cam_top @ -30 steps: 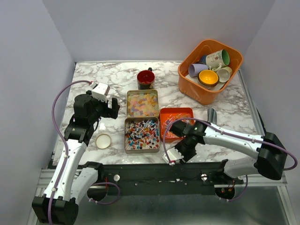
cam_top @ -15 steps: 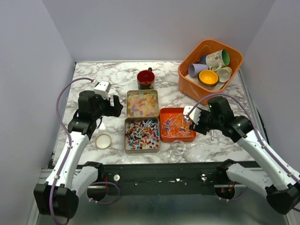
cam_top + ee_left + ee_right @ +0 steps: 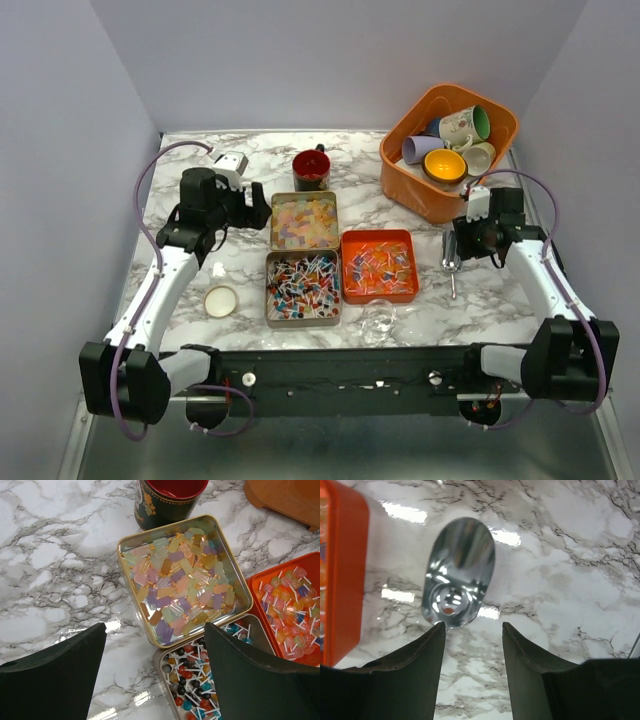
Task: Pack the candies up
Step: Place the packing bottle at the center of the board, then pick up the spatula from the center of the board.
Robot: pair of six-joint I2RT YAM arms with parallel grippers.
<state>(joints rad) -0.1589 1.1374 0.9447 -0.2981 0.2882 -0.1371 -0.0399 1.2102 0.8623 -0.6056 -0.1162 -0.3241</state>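
The candies fill three containers: pastel squares in a gold tin [image 3: 305,220] [image 3: 182,577], small lollipops in a second tin [image 3: 303,285] [image 3: 210,680], and pale round lollipops in an orange tray [image 3: 378,265] [image 3: 290,615]. My left gripper [image 3: 258,213] [image 3: 155,630] hangs open above the marble, just left of the two tins, with nothing between its fingers. On the right, my right gripper [image 3: 464,240] [image 3: 472,626] is open and empty over a metal scoop [image 3: 451,252] [image 3: 458,575] that lies on the table beside the orange tray's edge [image 3: 342,575].
A dark mug with a red inside [image 3: 311,168] [image 3: 170,500] stands behind the pastel tin. An orange basket [image 3: 400,170] of mugs sits at the back right. A white round lid [image 3: 220,300] lies front left, and a clear object [image 3: 378,320] lies at the front edge.
The right arm swung from the front edge out to the right and now hovers over the scoop. The left gripper moved farther back, up beside the pastel tin.
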